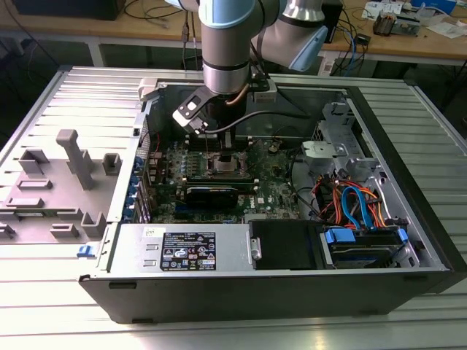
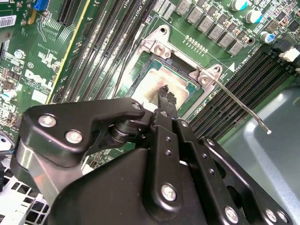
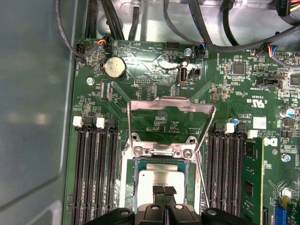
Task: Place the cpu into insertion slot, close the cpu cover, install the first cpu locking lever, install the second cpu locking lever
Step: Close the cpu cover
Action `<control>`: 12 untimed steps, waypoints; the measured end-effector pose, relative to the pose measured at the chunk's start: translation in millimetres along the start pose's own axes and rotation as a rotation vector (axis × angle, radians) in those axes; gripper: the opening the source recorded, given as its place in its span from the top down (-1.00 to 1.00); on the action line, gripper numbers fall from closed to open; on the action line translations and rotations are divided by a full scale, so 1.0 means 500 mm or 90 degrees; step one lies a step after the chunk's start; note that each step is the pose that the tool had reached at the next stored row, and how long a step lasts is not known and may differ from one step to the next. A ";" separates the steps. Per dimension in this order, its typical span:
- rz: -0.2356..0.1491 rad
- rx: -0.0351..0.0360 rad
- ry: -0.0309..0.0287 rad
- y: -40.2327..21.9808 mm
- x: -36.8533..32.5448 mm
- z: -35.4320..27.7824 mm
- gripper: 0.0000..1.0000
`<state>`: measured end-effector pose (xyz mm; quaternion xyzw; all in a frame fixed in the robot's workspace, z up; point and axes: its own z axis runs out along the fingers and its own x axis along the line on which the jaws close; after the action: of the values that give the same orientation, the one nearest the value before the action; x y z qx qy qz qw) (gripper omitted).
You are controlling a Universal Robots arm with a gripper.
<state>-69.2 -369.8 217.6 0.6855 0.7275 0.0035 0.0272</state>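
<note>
Exterior view: one open computer case (image 1: 255,295) lies on its side on the ribbed metal table (image 1: 87,87), filling the middle and the exterior view's right edge. The arm reaches down into it, with the claw (image 1: 222,155) over the green motherboard (image 1: 273,179).

First wrist view:
- The cpu (image 3: 157,180) sits flat in the insertion slot (image 3: 188,187), between the banks of memory slots (image 3: 96,173).
- The claw (image 3: 164,191) has its fingertips pressed together with nothing between them, at or just over the chip's metal top.
- The cpu cover (image 3: 171,104) is tilted up on its hinge, with the board visible through its cut-out.
- A wire lever (image 3: 202,187) is unlatched beside the socket.

Second wrist view: the claw (image 2: 164,93) is closed above the cpu (image 2: 157,82). The lever (image 2: 239,105) angles out over the memory slots.
</note>
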 end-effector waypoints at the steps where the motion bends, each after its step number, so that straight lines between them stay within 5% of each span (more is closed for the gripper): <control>1: 0.000 0.0000 0.0000 0.000 0.000 0.000 0.79; 12: 0.000 0.0000 0.0000 0.001 0.000 -0.015 0.79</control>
<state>-69.2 -369.8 225.0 0.6855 0.7276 0.0035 0.0272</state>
